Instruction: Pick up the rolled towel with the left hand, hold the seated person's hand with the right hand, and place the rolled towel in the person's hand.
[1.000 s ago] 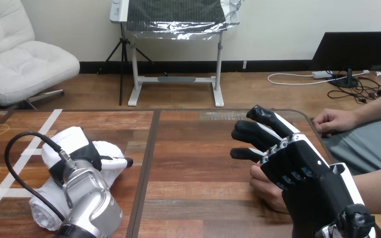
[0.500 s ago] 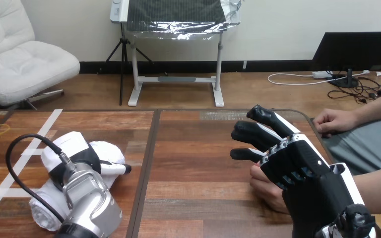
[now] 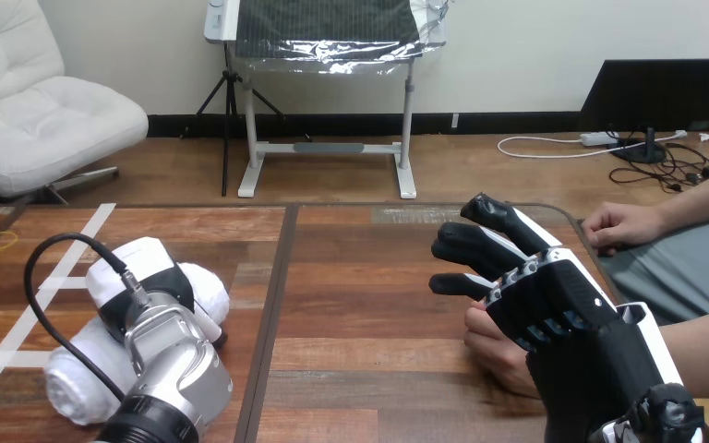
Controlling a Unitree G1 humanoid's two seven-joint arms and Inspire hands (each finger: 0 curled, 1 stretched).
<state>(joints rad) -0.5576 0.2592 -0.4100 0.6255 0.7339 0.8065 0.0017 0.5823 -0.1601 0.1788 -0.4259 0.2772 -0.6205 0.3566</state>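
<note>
We're on the pick-up step, by our read: left hand (image 3: 140, 269) sits on top of the rolled towel (image 3: 74, 380) at lower left of the frame, towel lying on the table (image 3: 360, 305); can't tell if it's gripping. Right hand (image 3: 563, 309), lower right, is spread wide & straight over the person's hand (image 3: 489, 353), not wrapped round it. Next we'd need a firm hold on the towel & a clean lift.
</note>
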